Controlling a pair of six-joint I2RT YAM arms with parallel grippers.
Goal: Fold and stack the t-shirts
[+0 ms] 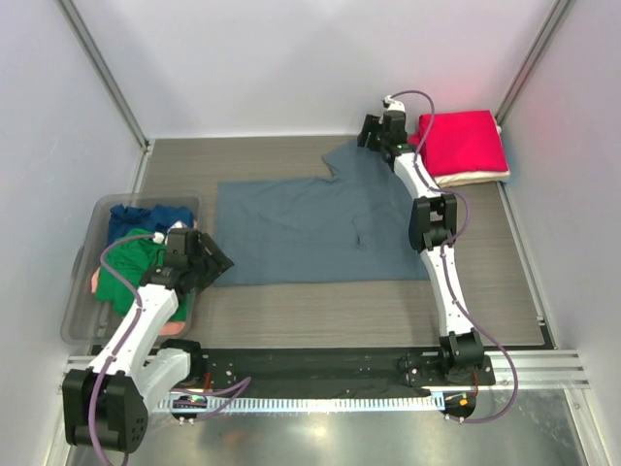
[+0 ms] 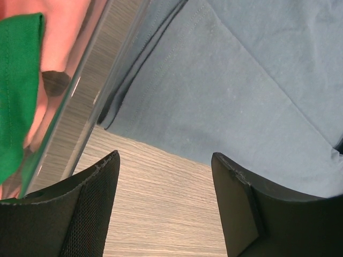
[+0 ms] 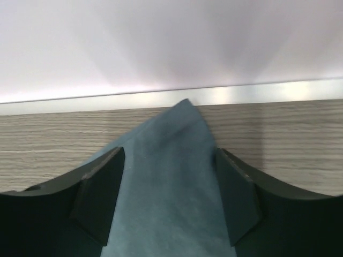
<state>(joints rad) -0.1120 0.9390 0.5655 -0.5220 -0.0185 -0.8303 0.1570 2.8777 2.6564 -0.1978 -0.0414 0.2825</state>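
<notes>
Grey-blue shirt (image 1: 310,228): lying spread flat mid-table.
Red shirt (image 1: 461,141): resting folded on cream shirt (image 1: 475,179), far right.
Left gripper (image 2: 165,160): hovering wide open, empty, at the near-left hem.
Right gripper (image 3: 170,152): standing open, straddling the far tip.
Table (image 1: 369,311): showing wood grain.
Walls (image 1: 291,58): enclosing three sides, white.

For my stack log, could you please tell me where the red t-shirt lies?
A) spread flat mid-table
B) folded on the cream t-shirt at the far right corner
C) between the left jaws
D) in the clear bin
B: the red t-shirt lies folded on the cream t-shirt, whose edge shows beneath it at the far right corner.
</notes>
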